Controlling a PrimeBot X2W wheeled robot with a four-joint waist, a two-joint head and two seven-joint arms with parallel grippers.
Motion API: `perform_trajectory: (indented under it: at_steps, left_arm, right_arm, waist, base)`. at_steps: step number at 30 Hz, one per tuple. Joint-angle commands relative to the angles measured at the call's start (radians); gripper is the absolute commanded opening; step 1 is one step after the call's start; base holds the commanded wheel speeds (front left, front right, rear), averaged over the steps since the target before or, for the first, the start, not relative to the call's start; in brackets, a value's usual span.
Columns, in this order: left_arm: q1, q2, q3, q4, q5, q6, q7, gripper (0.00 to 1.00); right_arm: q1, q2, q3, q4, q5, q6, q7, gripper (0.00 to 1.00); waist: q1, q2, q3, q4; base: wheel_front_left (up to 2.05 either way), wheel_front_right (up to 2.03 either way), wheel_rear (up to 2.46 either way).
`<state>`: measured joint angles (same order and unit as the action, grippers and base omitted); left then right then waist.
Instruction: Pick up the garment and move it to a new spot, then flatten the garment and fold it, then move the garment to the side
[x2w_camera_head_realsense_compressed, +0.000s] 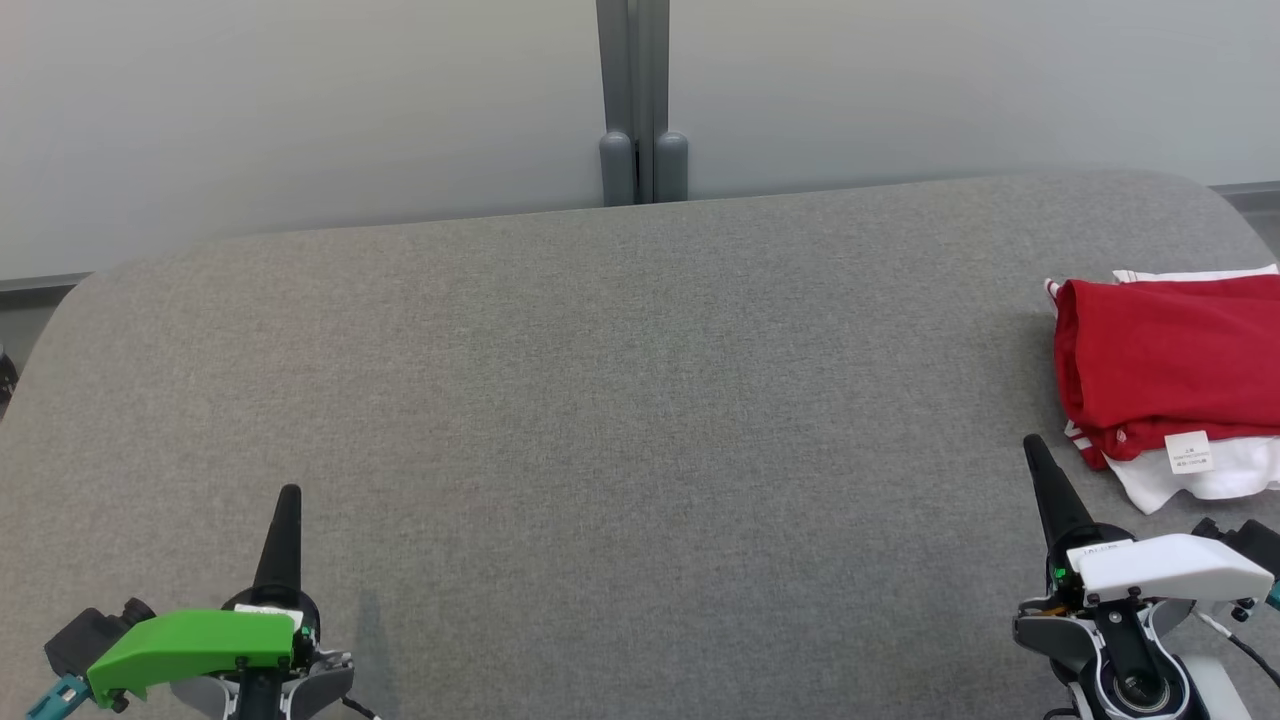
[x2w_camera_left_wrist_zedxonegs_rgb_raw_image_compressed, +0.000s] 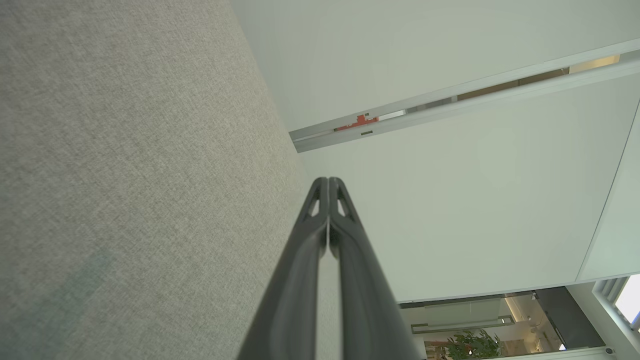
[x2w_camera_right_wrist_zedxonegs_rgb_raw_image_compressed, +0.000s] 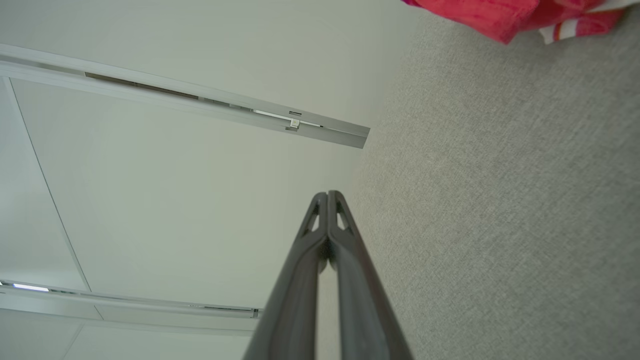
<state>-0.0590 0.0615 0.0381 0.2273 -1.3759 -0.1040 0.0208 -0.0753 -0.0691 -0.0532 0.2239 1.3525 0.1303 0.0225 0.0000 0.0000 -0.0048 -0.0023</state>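
A red and white garment lies folded on the grey, cloth-covered table, far over on the robot's right, with its outer side cut off by the edge of the head view. The red cloth sits on top in a thick, rounded bundle, white cloth shows under it along the far and near sides, and a small white label lies on the near corner where red meets white. Narrow red and white stripes show at the hem on the garment's left side. The left tool is held above the near left of the table, its two dark fingers pressed together into a single point, gripping nothing, with a green cover on the wrist behind it. The right tool sits at the near right under a white cover, likewise pinched to a point and empty; its tip is near the garment's near left corner but apart from it. In the left wrist view the fingers meet along their length with bare grey cloth to their left and pale wall to their right. In the right wrist view the closed fingers point past the table's edge, and the red garment lies at the top right corner. Behind the table stands a pale wall with a grey post at its middle.
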Motion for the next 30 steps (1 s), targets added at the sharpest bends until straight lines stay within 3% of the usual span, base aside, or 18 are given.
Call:
perform_trajectory:
  at_steps: [1, 30]
  left_arm:
    - [-0.025, 0.008, 0.009, -0.004, -0.021, -0.005, 0.005, 0.00]
    - [-0.048, 0.005, 0.050, 0.014, -0.206, -0.025, 0.066, 0.00]
  right_arm:
    - [-0.020, 0.001, -0.006, -0.002, 0.023, 0.001, 0.007, 0.00]
    - [-0.035, 0.007, -0.041, 0.017, 0.223, 0.001, 0.068, 0.00]
  waist:
    - [0.0000, 0.0000, 0.000, 0.000]
    - [0.0000, 0.0000, 0.006, 0.002]
  base:
    - [0.00, 0.00, 0.00]
    - [0.00, 0.00, 0.00]
